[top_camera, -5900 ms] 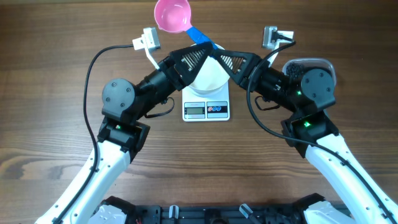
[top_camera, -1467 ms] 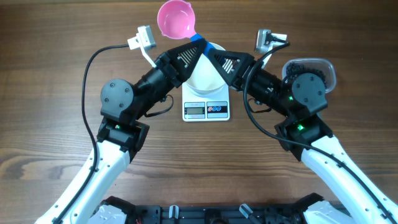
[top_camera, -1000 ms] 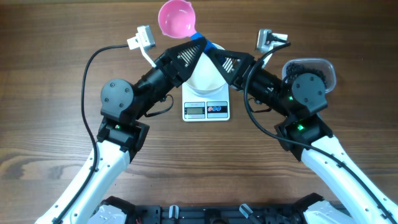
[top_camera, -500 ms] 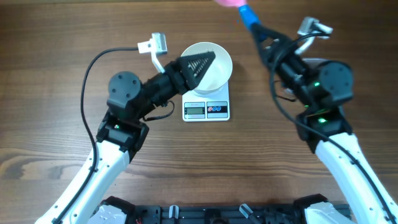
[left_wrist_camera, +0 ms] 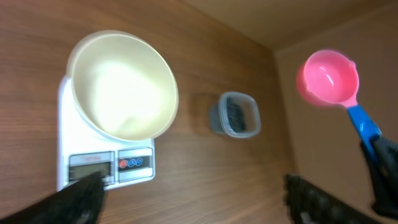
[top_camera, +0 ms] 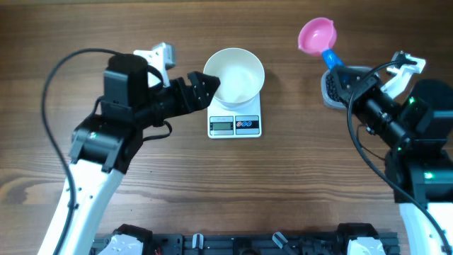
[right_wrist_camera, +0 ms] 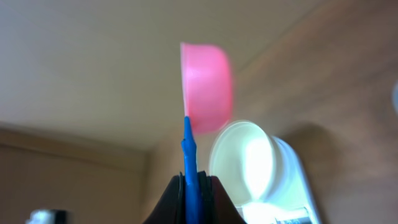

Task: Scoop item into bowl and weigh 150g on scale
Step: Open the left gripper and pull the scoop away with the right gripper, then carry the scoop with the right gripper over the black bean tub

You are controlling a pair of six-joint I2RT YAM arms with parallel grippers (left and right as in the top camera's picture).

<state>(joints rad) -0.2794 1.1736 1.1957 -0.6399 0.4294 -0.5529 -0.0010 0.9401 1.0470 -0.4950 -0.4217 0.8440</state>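
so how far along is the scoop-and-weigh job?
Done: the white bowl sits on the scale, and the right gripper is shut on the pink scoop by its handle. In hand: the scoop is held empty beside the tub of beans. Left: the bowl is empty, so all the scooping and weighing remain. The left gripper is open, holding nothing.
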